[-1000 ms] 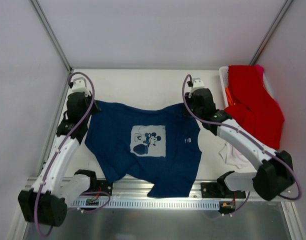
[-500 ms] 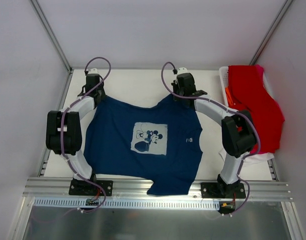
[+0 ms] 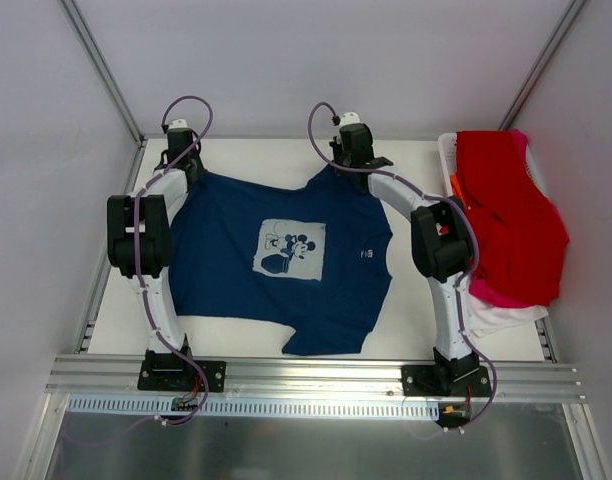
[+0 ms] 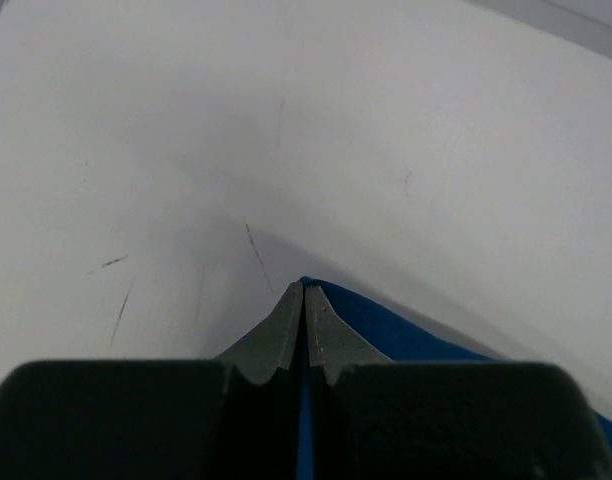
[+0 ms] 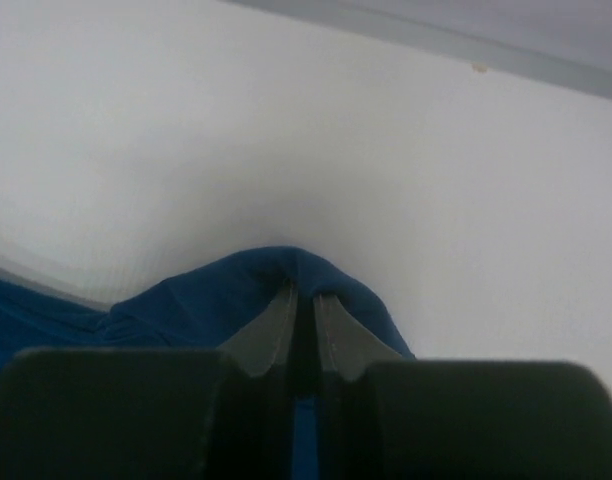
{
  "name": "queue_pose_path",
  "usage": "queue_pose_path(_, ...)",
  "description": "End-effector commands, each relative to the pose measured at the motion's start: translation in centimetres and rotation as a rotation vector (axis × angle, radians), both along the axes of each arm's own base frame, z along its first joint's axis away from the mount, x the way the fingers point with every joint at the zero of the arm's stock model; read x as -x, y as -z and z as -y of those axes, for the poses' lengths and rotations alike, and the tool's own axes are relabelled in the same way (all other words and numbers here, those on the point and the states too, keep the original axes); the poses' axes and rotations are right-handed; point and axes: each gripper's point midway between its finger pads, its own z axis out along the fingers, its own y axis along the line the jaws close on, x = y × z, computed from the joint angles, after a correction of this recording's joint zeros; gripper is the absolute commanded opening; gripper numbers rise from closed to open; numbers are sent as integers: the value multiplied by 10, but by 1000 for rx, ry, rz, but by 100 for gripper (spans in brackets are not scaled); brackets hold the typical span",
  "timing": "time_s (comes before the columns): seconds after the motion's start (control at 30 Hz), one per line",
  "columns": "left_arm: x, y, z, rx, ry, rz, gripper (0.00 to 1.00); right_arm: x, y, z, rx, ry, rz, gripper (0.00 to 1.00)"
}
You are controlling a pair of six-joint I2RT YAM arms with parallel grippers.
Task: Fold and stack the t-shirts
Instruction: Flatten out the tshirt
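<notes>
The left gripper (image 4: 304, 300) has its fingers pressed together on a thin edge of the navy blue cotton t-shirt with the white square cartoon-mouse print (image 3: 221, 270). A sliver of blue cloth shows between the tips and trails off to the right. The right gripper (image 5: 304, 298) is likewise clamped on a small raised hump of the same navy cloth. From the overhead view each pinch sits at a far corner of the shirt, probably at the hem on the left and a sleeve on the right, though the wrist views are too close to tell shoulder from sleeve.

The shirt lies print-up across the middle of the white tabletop (image 3: 266, 155), collar toward the right and hem toward the left. I judge this to be the spreading step, with the shirt drawn flat before any fold is made. The near edge and the right sleeve look rumpled, so the next move calls for lowering and releasing both corners, then smoothing or taking new holds for the first fold.

Both grippers are close to the far edge of the table, with little room beyond. Bare table runs along the left side and in front of the shirt. On the right, the red t-shirt (image 3: 506, 220) is draped over the white plastic basket (image 3: 446, 150), with pink (image 3: 491, 295) and white (image 3: 496, 318) cloth beneath it. That pile is just beside the right arm and narrows the room on that side.
</notes>
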Motion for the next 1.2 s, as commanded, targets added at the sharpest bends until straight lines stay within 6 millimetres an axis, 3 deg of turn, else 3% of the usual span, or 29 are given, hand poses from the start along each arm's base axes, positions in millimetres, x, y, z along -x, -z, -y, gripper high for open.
queue_pose_path(0.0, -15, -11, -22, -15, -62, 40, 0, -32, -16, -13, -34, 10, 83, 15)
queue_pose_path(0.03, -19, -14, -25, -7, -70, 53, 0, -37, -17, -16, -46, 14, 93, 35)
queue_pose_path(0.07, -20, -8, -26, 4, -75, 44, 0, -42, -17, -18, -60, 27, 102, 64)
queue_pose_path(0.1, -23, -11, -32, 21, -96, 57, 9, -50, -29, -23, -101, 54, 128, 99)
queue_pose_path(0.13, -23, -11, -35, 31, -110, 60, 31, -54, -22, -23, -100, 68, 123, 99)
queue_pose_path(0.2, -19, -16, -50, 35, -190, 65, 85, -55, -35, -35, -103, 59, 155, 100)
queue_pose_path(0.23, -15, -23, -60, 30, -231, 75, 99, -55, -49, -32, -65, 73, 196, 99)
queue_pose_path(0.3, -6, -54, -73, 21, -304, 132, 99, -44, -71, -43, -9, 65, 257, 100)
queue_pose_path(0.33, 0, -61, -75, 18, -320, 146, 99, -40, -75, -35, 37, 110, 291, 99)
queue_pose_path(0.37, 5, -89, -74, 27, -333, 200, 99, -25, -107, -43, 58, 95, 350, 100)
queue_pose_path(0.4, 10, -95, -73, 33, -335, 208, 99, -13, -100, -42, 89, 95, 341, 99)
queue_pose_path(0.43, 13, -107, -70, 38, -326, 230, 99, -4, -111, -39, 95, 116, 366, 100)
queue_pose_path(0.47, 20, -132, -66, 40, -318, 273, 99, 15, -143, -44, 68, 110, 407, 99)
queue_pose_path(0.53, 35, -140, -61, 24, -319, 270, 99, 37, -152, -36, 71, 144, 415, 99)
queue_pose_path(0.57, 46, -160, -53, 24, -306, 304, 99, 61, -157, -32, 55, 148, 407, 99)
queue_pose_path(0.6, 57, -151, -51, 21, -306, 280, 99, 73, -158, -26, 48, 165, 397, 99)
queue_pose_path(0.63, 68, -148, -47, 30, -304, 259, 99, 89, -134, -17, 87, 169, 337, 99)
queue_pose_path(0.67, 82, -162, -44, 58, -306, 290, 99, 104, -130, -17, 72, 156, 312, 100)
queue_pose_path(0.7, 96, -143, -40, 72, -304, 246, 99, 120, -146, -11, -11, 173, 308, 99)
queue_pose_path(0.77, 121, -147, -31, 124, -295, 242, 99, 150, -111, -4, -18, 133, 203, 99)
queue_pose_path(0.8, 136, -126, -26, 140, -297, 196, 99, 160, -107, -3, -46, 122, 180, 99)
queue_pose_path(0.83, 147, -132, -21, 172, -292, 209, 99, 177, -105, 7, -72, 138, 134, 99)
queue_pose_path(0.87, 163, -109, -15, 212, -308, 146, 97, 191, -85, 15, -72, 155, 82, 99)
queue_pose_path(0.97, 193, -93, 8, 362, -307, 112, 95, 225, -71, 33, -123, 207, -8, 99)
queue_pose_path(1.0, 210, -65, 15, 390, -312, 54, 93, 242, -48, 41, -112, 209, -66, 99)
queue_pose_path(1.03, 219, -65, 21, 420, -306, 64, 92, 253, -55, 41, -190, 218, -75, 100)
queue_pose_path(1.07, 226, -57, 27, 448, -315, 53, 92, 262, -50, 43, -214, 212, -94, 99)
queue_pose_path(1.1, 240, -35, 34, 460, -313, 4, 90, 278, -31, 49, -204, 202, -142, 100)
queue_pose_path(1.17, 251, -27, 45, 497, -296, -11, 88, 296, -34, 57, -266, 224, -151, 100)
